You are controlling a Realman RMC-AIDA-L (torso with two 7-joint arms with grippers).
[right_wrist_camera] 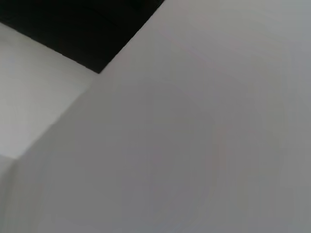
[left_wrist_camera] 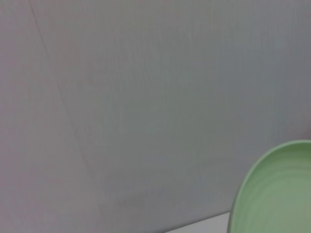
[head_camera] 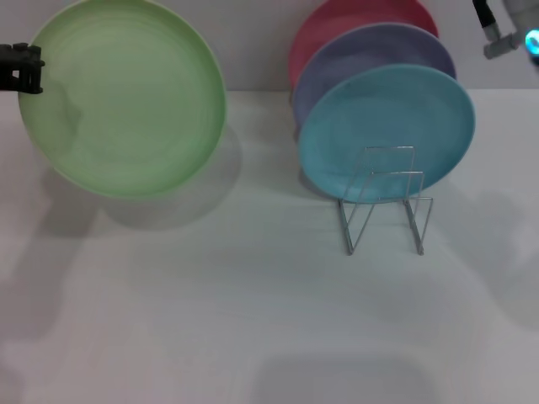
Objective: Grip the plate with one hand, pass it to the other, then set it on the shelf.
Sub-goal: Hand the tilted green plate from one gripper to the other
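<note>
The light green plate (head_camera: pixel 126 97) hangs above the table at the left, tilted up so its face points toward the head camera. My left gripper (head_camera: pixel 24 67) is shut on its left rim. A slice of the same plate (left_wrist_camera: pixel 277 194) shows in the left wrist view against a grey wall. The shelf (head_camera: pixel 383 202), a small silver wire rack, stands right of centre with its front loops bare. My right arm (head_camera: pixel 505 38), with its blue light, sits high in the far right corner, well away from the plate. The right wrist view shows a black object against pale surfaces.
A turquoise plate (head_camera: pixel 387 126), a lavender plate (head_camera: pixel 370 55) and a pink plate (head_camera: pixel 337 25) lean upright one behind another in the rack's rear slots. The white table (head_camera: pixel 253 320) stretches in front. A wall stands behind.
</note>
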